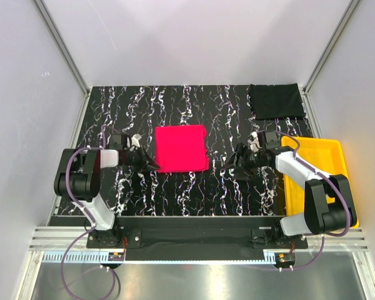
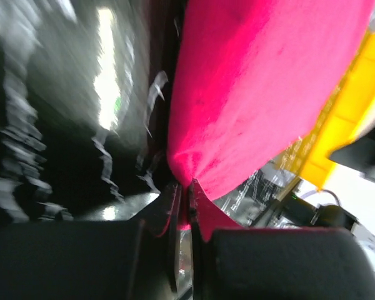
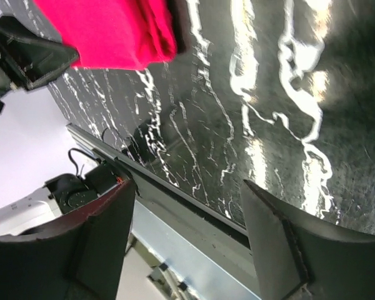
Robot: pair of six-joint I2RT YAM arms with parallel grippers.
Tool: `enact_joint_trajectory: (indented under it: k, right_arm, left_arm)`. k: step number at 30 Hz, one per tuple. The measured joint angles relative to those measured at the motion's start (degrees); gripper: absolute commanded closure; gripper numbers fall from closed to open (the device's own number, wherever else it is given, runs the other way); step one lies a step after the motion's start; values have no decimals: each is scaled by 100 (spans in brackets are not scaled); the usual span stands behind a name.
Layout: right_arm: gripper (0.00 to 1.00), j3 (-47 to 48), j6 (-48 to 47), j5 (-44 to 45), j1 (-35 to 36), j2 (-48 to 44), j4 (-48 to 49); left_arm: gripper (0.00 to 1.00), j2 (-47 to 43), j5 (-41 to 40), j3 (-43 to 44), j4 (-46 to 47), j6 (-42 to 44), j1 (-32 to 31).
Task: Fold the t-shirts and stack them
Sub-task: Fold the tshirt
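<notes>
The red t-shirt (image 1: 181, 147) lies folded into a neat rectangle at the middle of the table. My left gripper (image 1: 151, 164) is at its near left corner, shut on a pinch of the red cloth (image 2: 189, 187). The red t-shirt (image 2: 262, 94) fills the upper middle of the left wrist view. My right gripper (image 1: 230, 164) is open and empty, a little to the right of the shirt; the shirt's edge (image 3: 112, 31) shows in the right wrist view. The black t-shirt (image 1: 276, 100) lies folded at the far right corner of the table.
A yellow tray (image 1: 317, 181) stands at the right edge of the table beside my right arm. The black white-veined tabletop (image 1: 194, 194) stretches between the arms. White walls enclose the table on three sides.
</notes>
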Motion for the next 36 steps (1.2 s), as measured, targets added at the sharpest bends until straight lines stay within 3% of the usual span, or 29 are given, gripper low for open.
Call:
enact_joint_trajectory:
  k: [2, 3, 4, 9, 14, 17, 25, 30, 32, 36]
  right_arm:
    - [20, -315, 249, -11, 0, -81, 297]
    - [7, -494, 391, -13, 0, -122, 494]
    - [0, -610, 527, -13, 0, -138, 614]
    - [0, -782, 820, -7, 0, -140, 1093]
    - [0, -789, 955, 11, 0, -131, 1497]
    - [0, -909, 1106, 9, 0, -127, 1784]
    - [0, -1569, 1480, 37, 111, -94, 2378]
    - [3, -1770, 1657, 162, 358, -179, 2625]
    - [9, -1803, 1731, 286, 560, -197, 2743]
    - [18, -1823, 1838, 590, 765, -155, 2929]
  left_arm:
    - [95, -144, 125, -304, 232, -208, -166]
    - [96, -251, 129, -450, 306, -304, -297]
    - [91, -369, 116, -608, 380, -411, -481]
    - [70, -883, 42, -1187, 542, -957, -1670]
    - [64, -925, 57, -1027, 763, -1325, -3185]
    - [59, -992, 127, -793, 798, -1327, -3753]
    - [42, -2428, 387, -586, 81, -1130, -3783]
    - [48, -2625, 603, -400, -291, -1029, -3783]
    - [59, -2627, 525, -341, -538, -994, -3770]
    - [60, -2653, -31, 105, -1113, -715, -3729]
